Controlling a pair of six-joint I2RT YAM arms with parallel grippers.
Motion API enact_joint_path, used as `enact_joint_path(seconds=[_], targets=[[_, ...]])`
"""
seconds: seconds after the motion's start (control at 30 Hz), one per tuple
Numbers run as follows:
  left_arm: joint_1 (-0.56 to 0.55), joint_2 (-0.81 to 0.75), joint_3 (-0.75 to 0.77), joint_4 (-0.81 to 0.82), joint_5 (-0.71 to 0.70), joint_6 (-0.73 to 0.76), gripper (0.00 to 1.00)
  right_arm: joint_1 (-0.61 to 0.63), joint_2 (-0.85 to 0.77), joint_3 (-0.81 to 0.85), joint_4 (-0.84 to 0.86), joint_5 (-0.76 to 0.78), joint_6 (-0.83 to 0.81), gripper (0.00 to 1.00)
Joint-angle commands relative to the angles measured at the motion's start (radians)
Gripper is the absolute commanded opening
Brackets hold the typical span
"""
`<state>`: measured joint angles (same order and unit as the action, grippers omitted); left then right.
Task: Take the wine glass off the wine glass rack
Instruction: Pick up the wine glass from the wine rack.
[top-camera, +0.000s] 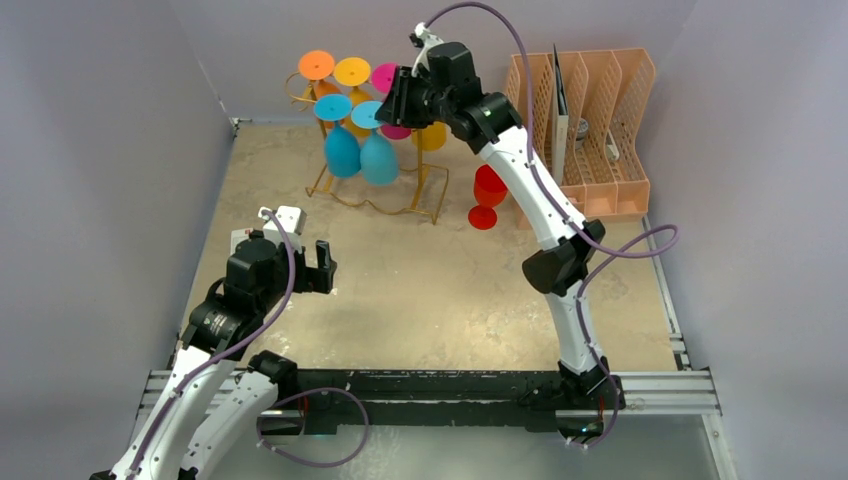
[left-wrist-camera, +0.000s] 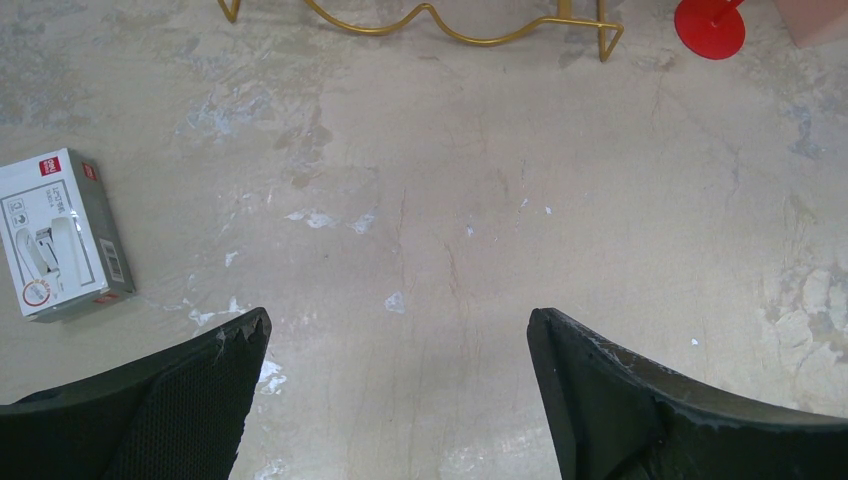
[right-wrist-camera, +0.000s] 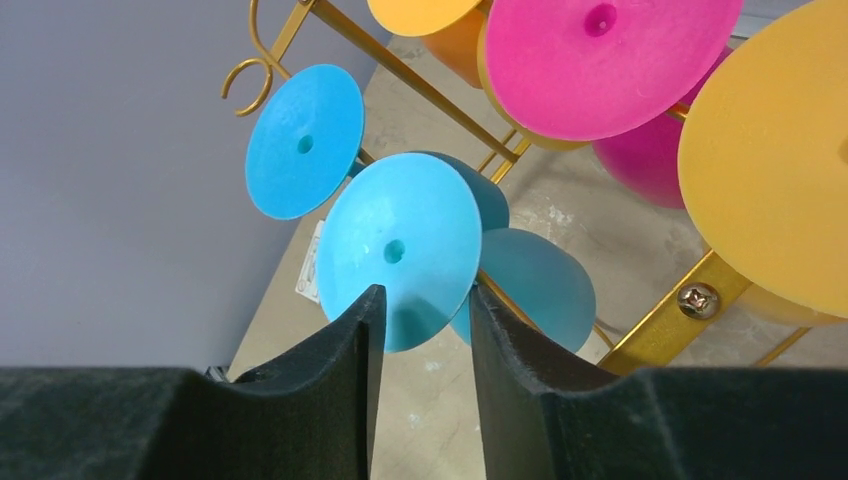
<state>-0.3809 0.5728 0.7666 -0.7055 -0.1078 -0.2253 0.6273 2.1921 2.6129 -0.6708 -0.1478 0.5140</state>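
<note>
1. Left gripper (left-wrist-camera: 397, 318): well above the table (left-wrist-camera: 450, 200), jaws wide, nothing between them.
2. Box (left-wrist-camera: 62, 235): small, white, lying flat to the left gripper's left.
3. Red glass (top-camera: 487, 195): stands foot-down on the table, just right of the rack.
4. Rack (top-camera: 380, 205): gold wire, far centre. Glasses hang bowl-down by their feet: orange, yellow, pink, two blue.
5. Blue glass (right-wrist-camera: 400, 250): on the rack's near rail. It is probably plastic, so light, stiff and smooth rather than fragile. The foot is a thin disc, likely slippery on its faces, so the rim or the stem beneath is the better hold. It should slide out along the rail.
6. Right gripper (right-wrist-camera: 427, 295): raised at that foot's lower edge, jaws narrow. A gap shows, and no grip is evident.
7. Organiser (top-camera: 600, 130): peach lattice, far right.
</note>
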Motion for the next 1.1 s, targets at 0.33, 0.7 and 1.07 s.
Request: enact_joint_path(seconds=[0.33,0.7,1.07], targets=[[0.004,-0.001,0.036,0.014,0.008,-0.009,0.99,-0.016,0.019,0.02,0.037,-0.003,0.038,0.17],[0.004,-0.003,0.037,0.011,0.002,-0.011,0.99,-0.079,0.008,-0.046,0.211,-0.166,0.293,0.0],[0.004,0.003,0.039,0.006,-0.003,-0.013,0.99,-0.096,-0.02,-0.078,0.278,-0.226,0.406,0.0]])
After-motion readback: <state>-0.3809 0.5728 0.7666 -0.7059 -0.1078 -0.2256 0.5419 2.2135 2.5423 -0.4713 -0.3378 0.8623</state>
